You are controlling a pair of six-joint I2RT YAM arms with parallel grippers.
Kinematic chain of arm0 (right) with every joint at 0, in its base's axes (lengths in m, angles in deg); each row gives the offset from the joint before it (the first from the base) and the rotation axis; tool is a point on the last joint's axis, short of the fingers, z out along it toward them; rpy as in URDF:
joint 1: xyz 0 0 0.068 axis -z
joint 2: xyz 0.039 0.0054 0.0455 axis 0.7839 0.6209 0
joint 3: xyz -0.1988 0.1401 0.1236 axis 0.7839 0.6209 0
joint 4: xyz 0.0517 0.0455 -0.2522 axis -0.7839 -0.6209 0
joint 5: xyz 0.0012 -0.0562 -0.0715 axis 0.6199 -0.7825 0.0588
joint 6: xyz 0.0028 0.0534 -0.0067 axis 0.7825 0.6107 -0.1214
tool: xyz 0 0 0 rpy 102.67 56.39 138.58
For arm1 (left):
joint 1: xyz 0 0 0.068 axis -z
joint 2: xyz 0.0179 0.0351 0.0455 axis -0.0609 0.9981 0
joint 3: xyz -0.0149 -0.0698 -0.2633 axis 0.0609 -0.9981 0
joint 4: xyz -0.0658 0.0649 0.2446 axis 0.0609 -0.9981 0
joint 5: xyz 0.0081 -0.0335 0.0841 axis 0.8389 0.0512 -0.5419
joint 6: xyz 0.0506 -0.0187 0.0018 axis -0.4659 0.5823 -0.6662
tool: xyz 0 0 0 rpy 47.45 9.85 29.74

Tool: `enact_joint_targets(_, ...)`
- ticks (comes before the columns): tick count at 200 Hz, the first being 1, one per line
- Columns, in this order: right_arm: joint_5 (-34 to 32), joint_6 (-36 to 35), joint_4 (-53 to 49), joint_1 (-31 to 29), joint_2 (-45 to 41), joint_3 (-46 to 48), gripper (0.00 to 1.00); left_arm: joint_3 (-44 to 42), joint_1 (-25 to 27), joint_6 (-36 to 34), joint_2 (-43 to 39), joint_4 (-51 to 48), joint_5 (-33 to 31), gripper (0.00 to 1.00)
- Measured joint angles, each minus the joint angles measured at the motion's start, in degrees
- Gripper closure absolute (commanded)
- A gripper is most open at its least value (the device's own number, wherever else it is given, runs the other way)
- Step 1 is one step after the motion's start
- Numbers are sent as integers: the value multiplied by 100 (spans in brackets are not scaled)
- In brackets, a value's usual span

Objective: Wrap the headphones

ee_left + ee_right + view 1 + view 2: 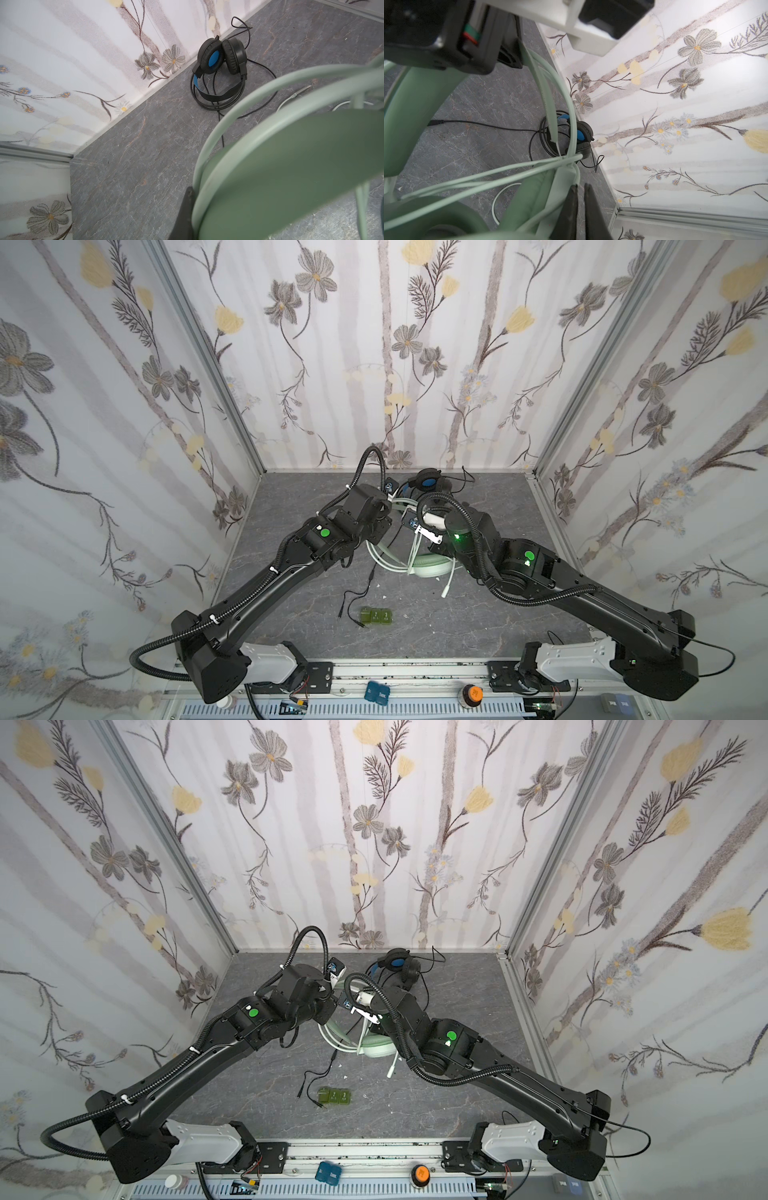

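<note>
The mint green headphones [428, 568] [376, 1048] are held up over mid-table between my two wrists, partly under them. Their pale cable [508, 172] runs in several strands over the headband, and its plug [446, 589] lies on the table. In the left wrist view the green headband [291, 158] presses against one dark finger [186, 207]; my left gripper is shut on it, the other finger hidden. My right gripper [580, 187] stands beside the headband, its jaws a narrow gap apart with only floor between them. The black headphones [426, 483] [220, 60] rest by the back wall.
A thin black cable [353, 597] trails from the black headphones towards the front. Three small green blocks [376, 616] lie in a row in front of it. Floral walls close in three sides. A blue box [377, 692] and an orange knob [471, 693] sit on the front rail.
</note>
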Motion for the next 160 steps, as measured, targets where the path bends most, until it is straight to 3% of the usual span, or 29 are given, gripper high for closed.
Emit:
enact_joint_targets(78,-52,157,229,284,214,-52,82,0,0,-85,-136,-164,249,100)
enact_joint_targets(160,354,590,457,1056,210,369,80,61,9,-63,-227,-424,603,100)
